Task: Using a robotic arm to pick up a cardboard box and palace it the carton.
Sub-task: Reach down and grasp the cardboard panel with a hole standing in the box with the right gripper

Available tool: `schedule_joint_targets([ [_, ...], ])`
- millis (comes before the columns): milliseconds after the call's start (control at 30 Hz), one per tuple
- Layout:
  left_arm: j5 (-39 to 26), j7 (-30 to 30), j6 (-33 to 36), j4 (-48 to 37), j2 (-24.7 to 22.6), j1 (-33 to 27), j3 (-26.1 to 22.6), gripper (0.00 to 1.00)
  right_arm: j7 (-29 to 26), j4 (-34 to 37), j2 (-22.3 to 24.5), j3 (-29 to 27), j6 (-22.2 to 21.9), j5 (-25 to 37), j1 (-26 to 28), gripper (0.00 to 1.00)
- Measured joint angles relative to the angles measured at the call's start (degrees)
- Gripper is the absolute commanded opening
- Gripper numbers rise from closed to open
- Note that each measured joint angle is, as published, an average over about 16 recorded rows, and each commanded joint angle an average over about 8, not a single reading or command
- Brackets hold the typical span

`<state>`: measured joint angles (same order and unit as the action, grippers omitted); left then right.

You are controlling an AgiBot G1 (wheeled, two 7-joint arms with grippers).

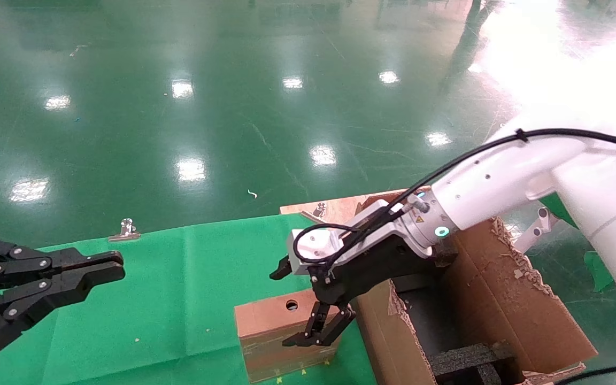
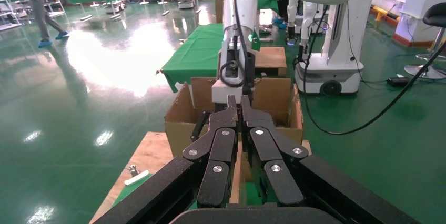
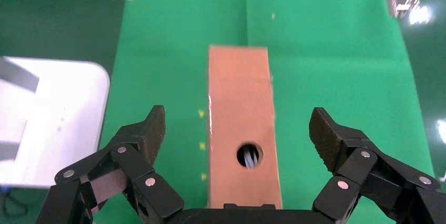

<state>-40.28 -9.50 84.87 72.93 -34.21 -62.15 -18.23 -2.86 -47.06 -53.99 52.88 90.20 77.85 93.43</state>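
Note:
The small brown cardboard box (image 1: pixel 273 334), with a round hole in its top face, stands on the green cloth just left of the carton. It also shows in the right wrist view (image 3: pixel 239 82). The white-shelled right arm reaches down over it. Its black right gripper (image 1: pixel 321 329) is open and hangs just above the box's right end, one finger on each side, as the right wrist view (image 3: pixel 236 121) shows. The large carton (image 1: pixel 506 299) with ragged flaps stands open at the right, with black foam (image 1: pixel 468 358) inside. My all-black left gripper (image 1: pixel 110 267) is shut and empty at the far left.
The green cloth (image 1: pixel 179 278) covers the table. Metal clips (image 1: pixel 124 230) (image 1: pixel 318 207) sit at its far edge, by a wooden board (image 1: pixel 340 211). The left wrist view shows the left gripper (image 2: pixel 239 100) pointing at the carton (image 2: pixel 179 121). Shiny green floor lies beyond.

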Motion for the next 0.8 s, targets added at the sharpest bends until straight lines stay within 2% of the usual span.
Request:
schedule_joint_targets([
  [267, 0.0, 0.0, 0.0, 0.0, 0.0, 0.0, 0.0, 0.01, 2.6, 3.6, -3.5, 4.5, -0.2, 3.5, 3.2, 1.0],
  [533, 0.0, 0.0, 0.0, 0.0, 0.0, 0.0, 0.0, 0.98, 4.9, 6.6, -6.6, 7.8, -0.2, 5.2, 4.9, 1.0],
  [667, 0.0, 0.0, 0.0, 0.0, 0.0, 0.0, 0.0, 1.0, 5.9, 8.0, -7.7, 9.0, -0.1, 5.4, 5.2, 1.0],
  [733, 0.0, 0.0, 0.0, 0.0, 0.0, 0.0, 0.0, 1.0, 6.2, 8.5, -8.1, 9.4, -0.1, 5.4, 5.3, 0.85],
  [800, 0.0, 0.0, 0.0, 0.0, 0.0, 0.0, 0.0, 1.0, 6.5, 8.8, -8.3, 9.7, -0.1, 5.4, 5.4, 0.6],
])
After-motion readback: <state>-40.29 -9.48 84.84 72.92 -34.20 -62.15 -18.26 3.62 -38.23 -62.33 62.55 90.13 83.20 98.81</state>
